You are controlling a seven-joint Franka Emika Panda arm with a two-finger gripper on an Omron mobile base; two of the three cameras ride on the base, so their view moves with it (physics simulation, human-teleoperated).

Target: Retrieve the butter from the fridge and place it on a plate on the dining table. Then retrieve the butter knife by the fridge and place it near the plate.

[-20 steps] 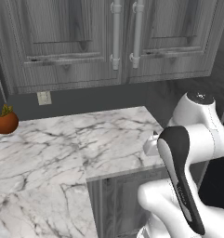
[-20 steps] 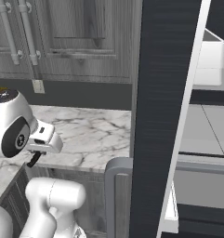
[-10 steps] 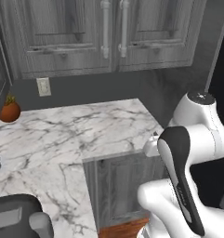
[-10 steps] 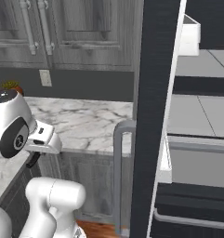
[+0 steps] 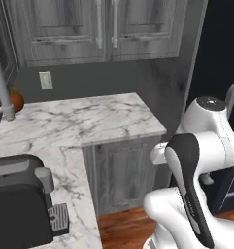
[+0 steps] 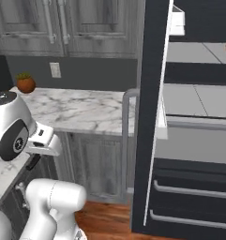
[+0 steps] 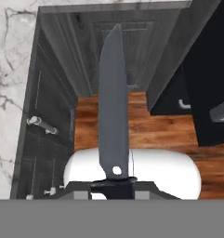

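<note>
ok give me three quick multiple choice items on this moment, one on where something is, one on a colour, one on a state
1. Where does the small potted plant stand?
A. on the wood floor
B. on the marble counter, by the back wall
C. on a fridge shelf

2. What colour is the blade of the butter knife?
A. grey
B. yellow
C. red

3. How does the fridge stand?
A. both doors shut
B. a door open, shelves showing
C. lying on its side

Answers: 1 B, the right base view shows the pot on the counter beside the wall socket. 2 A, the hand view shows a grey blade rising from the gripper. 3 B, the right base view shows the open door's edge, with shelves and drawers beyond.
</note>
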